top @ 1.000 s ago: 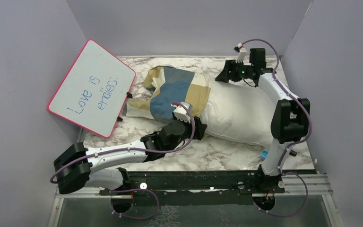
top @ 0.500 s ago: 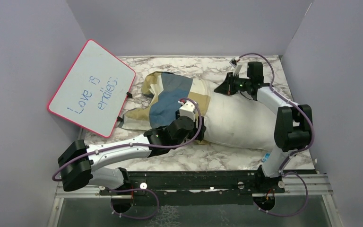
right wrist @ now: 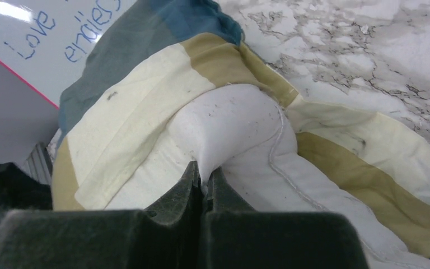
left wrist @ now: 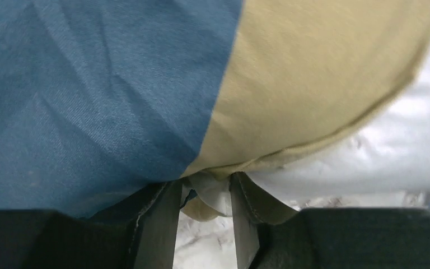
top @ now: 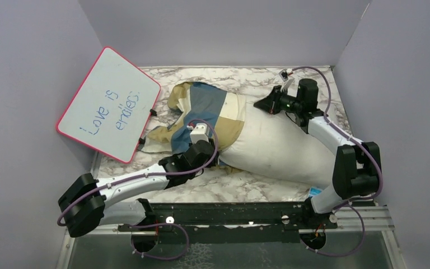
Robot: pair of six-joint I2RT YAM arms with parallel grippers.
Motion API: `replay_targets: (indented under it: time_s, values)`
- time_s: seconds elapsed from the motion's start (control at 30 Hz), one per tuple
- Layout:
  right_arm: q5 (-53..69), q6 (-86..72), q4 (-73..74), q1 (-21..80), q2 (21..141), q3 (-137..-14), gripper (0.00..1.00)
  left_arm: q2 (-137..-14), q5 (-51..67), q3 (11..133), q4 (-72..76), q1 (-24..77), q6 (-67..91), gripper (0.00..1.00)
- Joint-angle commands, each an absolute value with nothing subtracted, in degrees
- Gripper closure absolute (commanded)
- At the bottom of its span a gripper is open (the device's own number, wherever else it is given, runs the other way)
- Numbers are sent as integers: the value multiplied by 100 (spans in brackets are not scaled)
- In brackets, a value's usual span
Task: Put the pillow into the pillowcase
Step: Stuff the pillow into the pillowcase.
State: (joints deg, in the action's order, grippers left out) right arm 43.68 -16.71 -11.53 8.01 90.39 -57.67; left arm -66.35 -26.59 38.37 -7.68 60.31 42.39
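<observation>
**Sleeving partly done: one end of pillow [top: 280, 148] inside pillowcase [top: 207, 109]**

Pinching white pillow fabric in the clenched right pincer [right wrist: 204, 179], right at the pillowcase mouth. Straddling a fold of pillowcase hem with the left pincer [left wrist: 204, 207]; cannot tell whether gripped yet. Covering only the pillow end ahead of both pincers. Leaving the long bare stretch behind the right pincer on the worktop [top: 246, 182]. Remaining, by the look: drawing the case along the rest.

Plain lavender-grey walls [top: 213, 28] closed in a grey-veined marble-patterned table [top: 229, 188] on three sides. A pink-rimmed whiteboard [top: 109, 103] leaned at the left wall, its blue handwriting possibly reading "Love is endless". A black rail [top: 229, 214] ran along the near edge under soft, even light.
</observation>
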Motion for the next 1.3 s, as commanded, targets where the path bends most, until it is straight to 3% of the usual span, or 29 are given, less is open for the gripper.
replay_targets:
  time_s: [0.0, 0.4, 0.47, 0.63, 0.77, 1.07, 1.27]
  values:
    - [4366, -2295, -2255, 850, 8438, -5509, 100, -6990, -2119, 3510, 1032, 5049, 3824, 64]
    - [3696, -2939, -4241, 877, 8138, -4772, 100, -9493, -133, 6140, 1978, 4473, 2148, 65]
    - [3384, -2978, -4235, 888, 8114, -4702, 100, -9488, 473, 6027, 1982, 4546, 1991, 59]
    - [2875, -2971, -4297, 903, 8009, -4469, 100, -8686, 598, 4653, 2124, 4763, 2402, 39]
    - [2713, -2857, -4306, 960, 7909, -4388, 100, -7839, 864, 3779, 2339, 4756, 2844, 31]
    - [2589, -2476, -4125, 1086, 7833, -4316, 100, -6674, 172, 4175, 1218, 4757, 3105, 27]
    - [2661, -2107, -4201, 1364, 7553, -4073, 100, -7188, -1126, 5653, 152, 4751, 2245, 40]
